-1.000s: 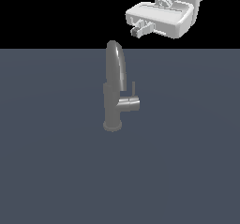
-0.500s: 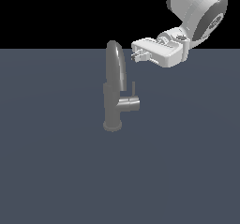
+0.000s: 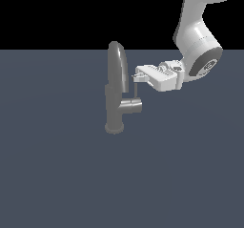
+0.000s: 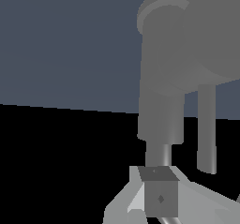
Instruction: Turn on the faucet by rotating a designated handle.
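The grey faucet (image 3: 116, 91) stands upright on the dark floor, with its arched spout on top and a round base. A stubby side cylinder sticks out toward the exterior view's right. From it the thin handle (image 3: 137, 92) rod rises straight up. My gripper (image 3: 137, 76) reaches in from the exterior view's right, level with the rod's upper end and beside the spout. Its fingers look shut with nothing held. In the wrist view the faucet (image 4: 159, 87) body takes up much of the right half, the handle (image 4: 206, 134) rod runs beside it, and my gripper (image 4: 159, 197) sits close in front.
The white arm (image 3: 198, 41) comes down from the exterior view's upper right. A flat blue-grey floor (image 3: 57, 174) spreads around the faucet. No other object shows.
My gripper has come down and toward the exterior view's left, from high above the faucet to the top of the handle rod. The faucet and its handle have not moved.
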Tool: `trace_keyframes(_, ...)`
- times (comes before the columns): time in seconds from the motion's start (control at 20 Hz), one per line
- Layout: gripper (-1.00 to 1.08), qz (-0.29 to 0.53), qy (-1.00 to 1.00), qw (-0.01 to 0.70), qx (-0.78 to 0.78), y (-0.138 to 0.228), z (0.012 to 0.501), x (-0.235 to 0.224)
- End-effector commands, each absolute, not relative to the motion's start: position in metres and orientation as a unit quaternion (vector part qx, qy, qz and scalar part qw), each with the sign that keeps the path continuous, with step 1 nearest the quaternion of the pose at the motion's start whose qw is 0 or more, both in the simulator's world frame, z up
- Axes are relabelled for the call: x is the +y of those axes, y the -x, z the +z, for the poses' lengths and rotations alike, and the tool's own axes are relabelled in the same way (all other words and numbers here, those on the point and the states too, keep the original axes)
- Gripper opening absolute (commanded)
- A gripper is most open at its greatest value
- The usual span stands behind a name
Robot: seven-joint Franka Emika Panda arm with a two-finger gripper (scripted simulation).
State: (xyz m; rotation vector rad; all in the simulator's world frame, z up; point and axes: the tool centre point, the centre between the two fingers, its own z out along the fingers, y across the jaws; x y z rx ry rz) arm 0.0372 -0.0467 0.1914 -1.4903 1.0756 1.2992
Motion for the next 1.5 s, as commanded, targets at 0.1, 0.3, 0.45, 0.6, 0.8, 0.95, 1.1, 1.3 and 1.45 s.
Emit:
trace_keyframes(0.1,-1.00,0.537,0.563,0.444,0.444,-0.041,0.171,-0.043)
trace_keyframes(0.3,-1.00,0.544,0.548,0.450,0.449,-0.041,0.162,-0.041)
trace_keyframes(0.45,-1.00,0.545,0.546,0.451,0.449,-0.041,0.161,-0.040)
trace_keyframes(0.6,-1.00,0.545,0.546,0.451,0.449,-0.041,0.161,-0.040)
trace_keyframes(0.8,-1.00,0.545,0.546,0.451,0.449,-0.036,0.162,-0.041)
trace_keyframes(0.95,-1.00,0.545,0.546,0.451,0.449,-0.029,0.164,-0.042)
trace_keyframes(1.1,-1.00,0.545,0.546,0.451,0.449,-0.021,0.165,-0.044)
trace_keyframes(1.3,-1.00,0.545,0.546,0.451,0.449,-0.011,0.167,-0.046)
trace_keyframes(1.45,-1.00,0.545,0.546,0.451,0.449,-0.003,0.169,-0.047)
